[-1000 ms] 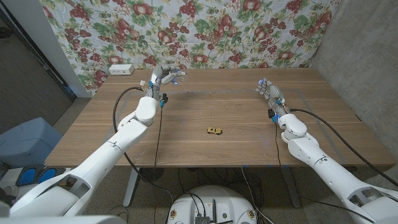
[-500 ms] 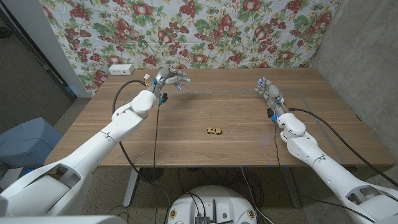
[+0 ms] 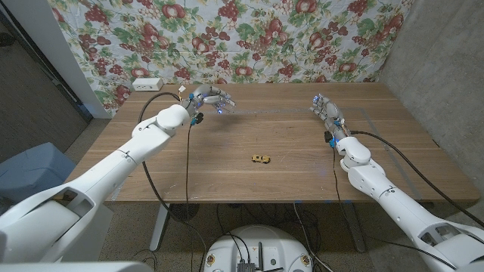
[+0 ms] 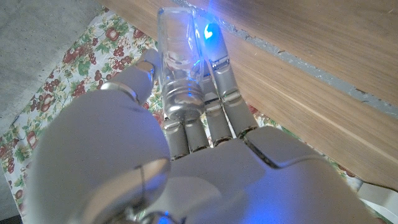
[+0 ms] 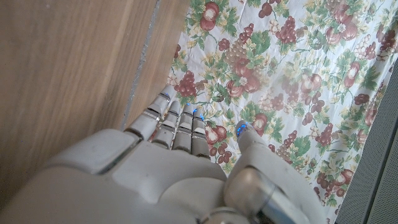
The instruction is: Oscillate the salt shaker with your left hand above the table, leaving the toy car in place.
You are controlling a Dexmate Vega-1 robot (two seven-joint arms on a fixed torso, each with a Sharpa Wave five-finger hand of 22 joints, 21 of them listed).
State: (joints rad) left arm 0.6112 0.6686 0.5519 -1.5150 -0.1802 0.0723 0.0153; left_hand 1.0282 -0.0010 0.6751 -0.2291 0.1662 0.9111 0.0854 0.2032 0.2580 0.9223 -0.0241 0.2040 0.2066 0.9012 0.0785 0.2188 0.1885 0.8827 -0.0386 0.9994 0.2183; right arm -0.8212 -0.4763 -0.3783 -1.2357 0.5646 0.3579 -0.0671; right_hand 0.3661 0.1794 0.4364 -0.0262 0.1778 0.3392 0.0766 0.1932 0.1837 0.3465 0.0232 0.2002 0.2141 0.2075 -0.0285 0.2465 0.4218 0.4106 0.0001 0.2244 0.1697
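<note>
My left hand [image 3: 208,98] is raised above the far left part of the wooden table [image 3: 227,162], gripping a clear glass salt shaker [image 4: 180,59] with a metal cap. In the left wrist view the shaker lies along my fingers [image 4: 217,81], pinned by the thumb, its glass body pointing away from the wrist. A small yellow toy car [image 3: 262,159] sits on the table near the middle, well apart from both hands. My right hand [image 3: 327,110] stays over the far right of the table with fingers [image 5: 180,121] straight and nothing in it.
A floral cloth [image 3: 242,38] hangs behind the table's far edge. A white power strip [image 3: 147,84] sits at the far left corner. Cables [image 3: 189,166] hang from both arms across the tabletop. A grey wall [image 3: 446,83] stands to the right.
My left hand has come down a little with the salt shaker and turned, its fingers still pointing rightward. The toy car and my right hand have not moved.
</note>
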